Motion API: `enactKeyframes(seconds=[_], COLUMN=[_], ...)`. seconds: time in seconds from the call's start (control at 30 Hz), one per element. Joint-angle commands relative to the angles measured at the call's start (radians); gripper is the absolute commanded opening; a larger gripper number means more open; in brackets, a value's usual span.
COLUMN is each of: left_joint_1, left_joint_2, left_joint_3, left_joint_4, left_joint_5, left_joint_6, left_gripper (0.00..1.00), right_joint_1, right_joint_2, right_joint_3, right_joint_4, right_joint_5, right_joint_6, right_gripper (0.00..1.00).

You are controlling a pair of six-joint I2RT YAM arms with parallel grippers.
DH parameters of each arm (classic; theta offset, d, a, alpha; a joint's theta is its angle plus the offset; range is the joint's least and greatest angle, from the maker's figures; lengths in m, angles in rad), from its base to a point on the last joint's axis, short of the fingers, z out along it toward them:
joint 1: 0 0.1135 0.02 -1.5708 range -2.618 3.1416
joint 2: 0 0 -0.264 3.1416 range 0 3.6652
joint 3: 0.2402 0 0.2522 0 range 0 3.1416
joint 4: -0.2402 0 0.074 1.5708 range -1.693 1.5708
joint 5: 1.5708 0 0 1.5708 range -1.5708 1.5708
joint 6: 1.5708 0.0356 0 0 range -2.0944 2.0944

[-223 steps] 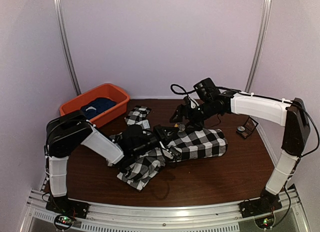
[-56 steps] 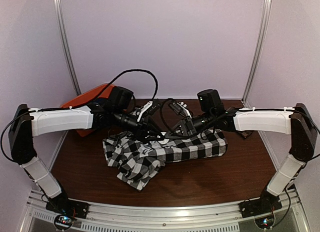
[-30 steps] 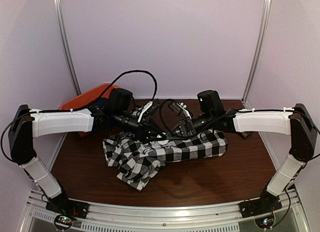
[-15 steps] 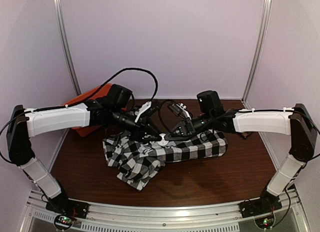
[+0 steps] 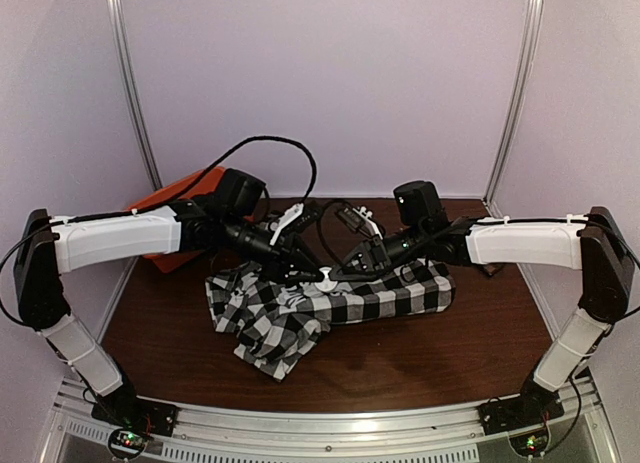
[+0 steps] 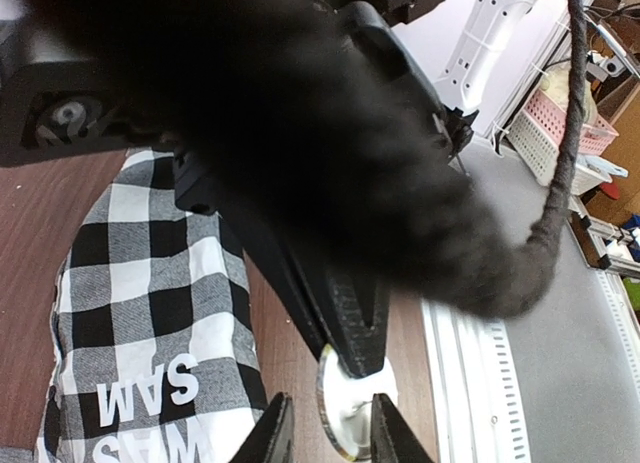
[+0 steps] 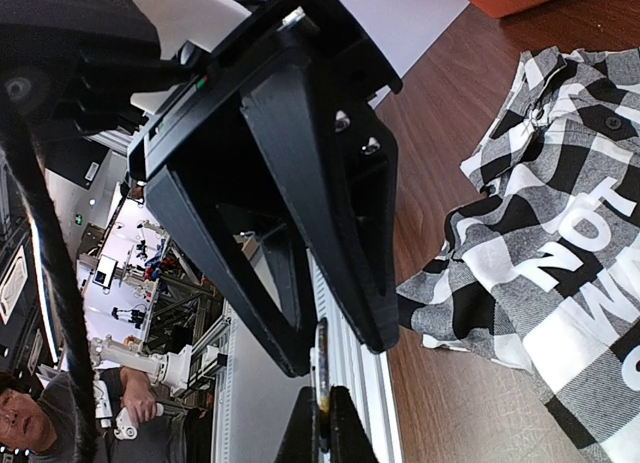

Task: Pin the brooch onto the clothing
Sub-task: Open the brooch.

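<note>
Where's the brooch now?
Top view, centre: the brooch is by the shirt's far edge, gripped by the right pincer, the left pincer straddling it.

pale lilac walls [image 5: 330, 83] with metal strips [image 5: 134, 93] in the back corners; dark wood table [image 5: 430, 353], aluminium rail [image 5: 330, 423] at its near edge. beyond it, grey floor [image 6: 560, 323] and a pink basket [image 6: 560, 133].
</note>
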Motion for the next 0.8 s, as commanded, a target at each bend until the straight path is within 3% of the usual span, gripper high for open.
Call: enactKeyframes(seconds=[0.0,0.63,0.7,0.77], left_joint_1=[-0.015,-0.033,-0.036,-0.035], left_joint_2=[0.022,0.043,0.044,0.043], left_joint_3=[0.009,-0.008,-0.011,-0.019], left_joint_4=[0.027,0.095,0.110,0.135], left_joint_5=[0.004,-0.040,-0.038,-0.026], left_joint_6=[-0.005,-0.067,-0.085,-0.105], left_gripper=[0.26,0.05,0.06,0.16], right_joint_1=[0.008,0.013,0.012,0.013], right_joint_2=[-0.008,-0.011,-0.012,-0.011], right_joint_3=[0.002,-0.003,-0.004,-0.004], right_joint_4=[0.011,0.031,0.031,0.031], right_joint_5=[-0.015,-0.020,-0.021,-0.022], right_joint_6=[-0.012,0.002,0.002,0.000], right_gripper=[0.00,0.00,0.00,0.00])
